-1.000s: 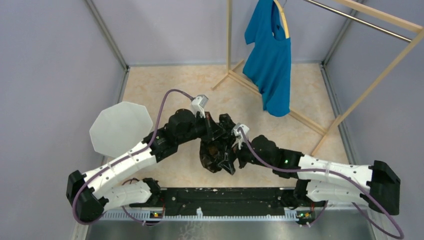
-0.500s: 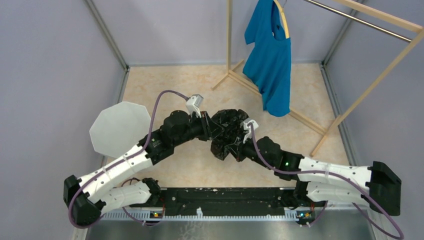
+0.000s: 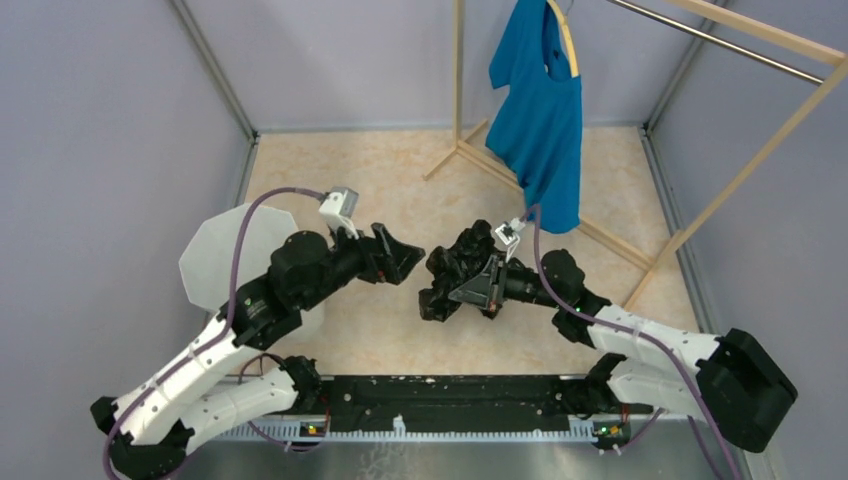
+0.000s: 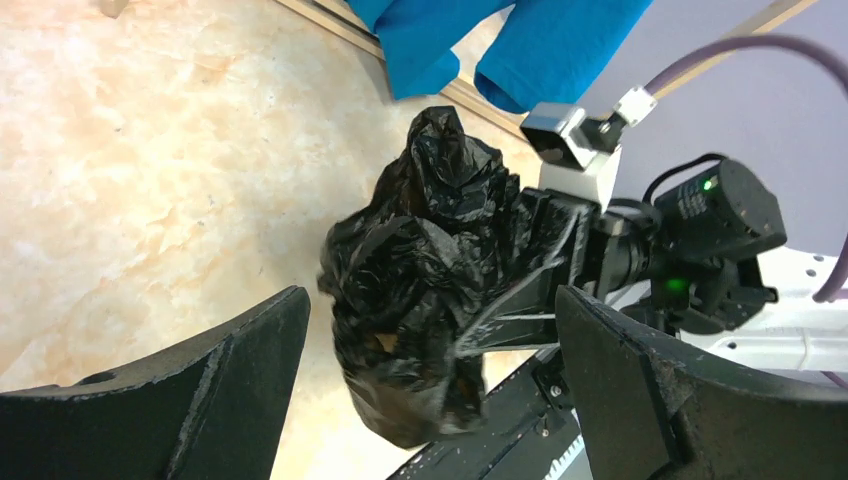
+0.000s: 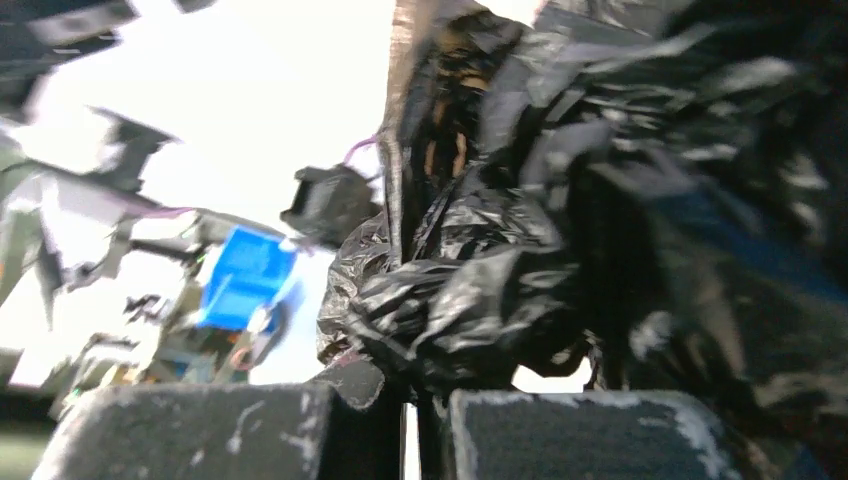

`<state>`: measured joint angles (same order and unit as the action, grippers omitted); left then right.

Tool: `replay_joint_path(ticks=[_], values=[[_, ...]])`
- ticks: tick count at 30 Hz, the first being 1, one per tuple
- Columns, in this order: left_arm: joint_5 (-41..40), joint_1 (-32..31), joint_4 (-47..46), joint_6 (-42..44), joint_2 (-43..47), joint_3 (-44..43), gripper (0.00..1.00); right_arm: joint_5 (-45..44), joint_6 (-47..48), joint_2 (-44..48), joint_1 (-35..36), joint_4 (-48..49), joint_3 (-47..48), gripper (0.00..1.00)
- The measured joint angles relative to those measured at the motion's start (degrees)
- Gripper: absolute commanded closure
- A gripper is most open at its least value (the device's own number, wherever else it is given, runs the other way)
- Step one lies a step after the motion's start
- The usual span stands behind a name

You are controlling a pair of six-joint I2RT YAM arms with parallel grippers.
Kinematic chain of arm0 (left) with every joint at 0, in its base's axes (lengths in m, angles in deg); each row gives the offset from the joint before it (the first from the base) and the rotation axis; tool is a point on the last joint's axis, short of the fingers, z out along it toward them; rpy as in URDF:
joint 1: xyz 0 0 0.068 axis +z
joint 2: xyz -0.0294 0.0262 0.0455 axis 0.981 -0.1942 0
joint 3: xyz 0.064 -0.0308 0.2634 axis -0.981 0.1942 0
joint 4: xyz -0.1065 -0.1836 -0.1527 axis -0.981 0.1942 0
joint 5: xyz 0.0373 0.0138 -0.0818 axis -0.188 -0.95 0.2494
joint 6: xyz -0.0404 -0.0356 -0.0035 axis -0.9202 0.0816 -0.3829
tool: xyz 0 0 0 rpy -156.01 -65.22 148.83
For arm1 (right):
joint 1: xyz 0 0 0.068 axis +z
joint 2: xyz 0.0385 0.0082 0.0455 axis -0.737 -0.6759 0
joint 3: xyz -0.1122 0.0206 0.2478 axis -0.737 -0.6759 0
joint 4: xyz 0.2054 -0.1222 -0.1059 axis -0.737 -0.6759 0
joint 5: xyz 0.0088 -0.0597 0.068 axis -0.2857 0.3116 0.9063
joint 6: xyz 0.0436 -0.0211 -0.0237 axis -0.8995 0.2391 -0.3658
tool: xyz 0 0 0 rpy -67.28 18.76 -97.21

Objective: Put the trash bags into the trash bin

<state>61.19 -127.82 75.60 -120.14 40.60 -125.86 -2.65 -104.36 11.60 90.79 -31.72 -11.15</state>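
Trash bag: one crumpled black wad, glossy and crinkled, lifted off the tabletop near the middle of the workspace. None of it is in the bin.

Right claw: clenched on the bag. Its wrist view shows the two pads pressed nearly together with plastic pinched between them and the bulk of the bag bunched above.

Left claw: released, fingers spread wide, nothing in them. It faces the bag from the left, apart from it.

Trash bin: white, polygonal rim, at the left side of the tabletop, partly hidden behind the left arm. No dark plastic shows in the visible part. Well apart from the bag, with the left claw between them.

Progress, as a judgement: pickup done, with the bag gathered and carried by the right arm alone. Left to do: move it leftward across to the bin, get it over the rim and drop it in.

Beyond: blue T-shirt hanging on a wooden rack at the far right, clear of both arms.
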Motion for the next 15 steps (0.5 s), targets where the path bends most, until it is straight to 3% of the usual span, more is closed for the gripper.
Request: replay_joint_path(ticks=[5, 9, 15], values=[[-0.7, 0.1, 0.9, -0.9, 7.3, 5.3, 0.01, 12.0, -5.3, -3.4, 0.0, 9.0, 4.0, 1.0], [0.7, 0.2, 0.9, -0.9, 8.3, 8.9, 0.01, 19.7, -6.9, -5.5, -0.6, 12.9, 5.7, 1.0], [3.6, 0.2, 0.3, 0.7, 3.8, 9.3, 0.01, 27.8, -5.8, -11.4, -6.4, 5.0, 5.3, 1.0]])
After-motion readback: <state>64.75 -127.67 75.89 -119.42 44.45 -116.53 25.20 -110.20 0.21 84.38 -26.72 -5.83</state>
